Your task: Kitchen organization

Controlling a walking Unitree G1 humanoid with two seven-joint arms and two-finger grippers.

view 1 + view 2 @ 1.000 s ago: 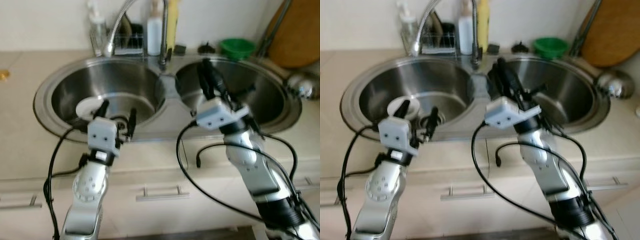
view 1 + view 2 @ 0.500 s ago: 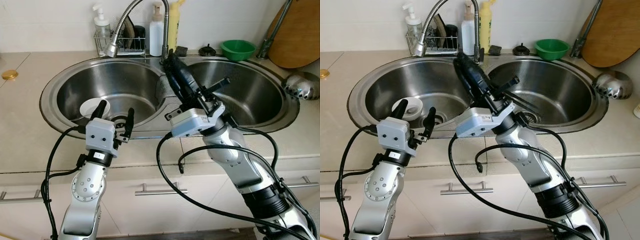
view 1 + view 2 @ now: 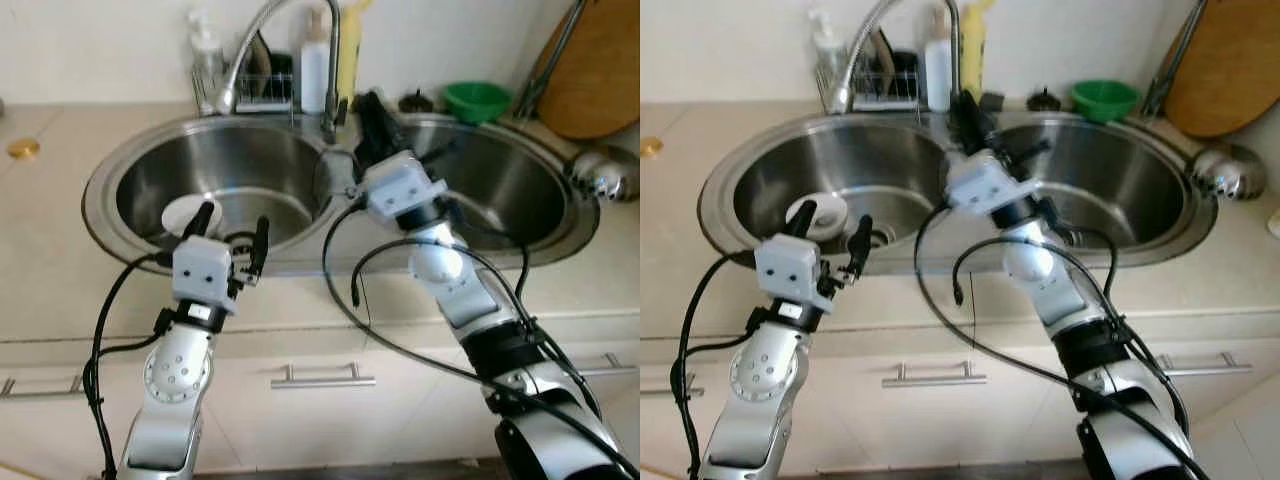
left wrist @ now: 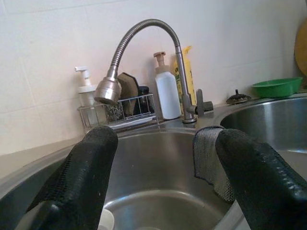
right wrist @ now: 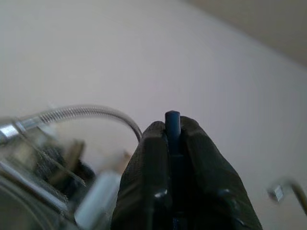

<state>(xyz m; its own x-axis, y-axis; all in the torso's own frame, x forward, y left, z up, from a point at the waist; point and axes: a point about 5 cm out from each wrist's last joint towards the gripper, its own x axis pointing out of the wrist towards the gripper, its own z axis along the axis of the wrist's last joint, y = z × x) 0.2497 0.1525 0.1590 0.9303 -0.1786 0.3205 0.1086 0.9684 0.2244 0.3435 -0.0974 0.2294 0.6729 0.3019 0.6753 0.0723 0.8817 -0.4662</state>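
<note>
A thin dark blue strip (image 5: 172, 125) stands upright. The right gripper (image 5: 175, 143) pinches it; the left gripper (image 4: 163, 163) is spread over the sink (image 3: 110, 170)

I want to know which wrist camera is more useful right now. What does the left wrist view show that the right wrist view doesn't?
Left wrist view: the left gripper is open above the left basin. A grey cloth hangs over the divider, and a white bottle and a green bowl stand at the back.
Right wrist view: the right gripper is shut on a thin dark blue piece against a pale wall.
Both: the curved faucet.
</note>
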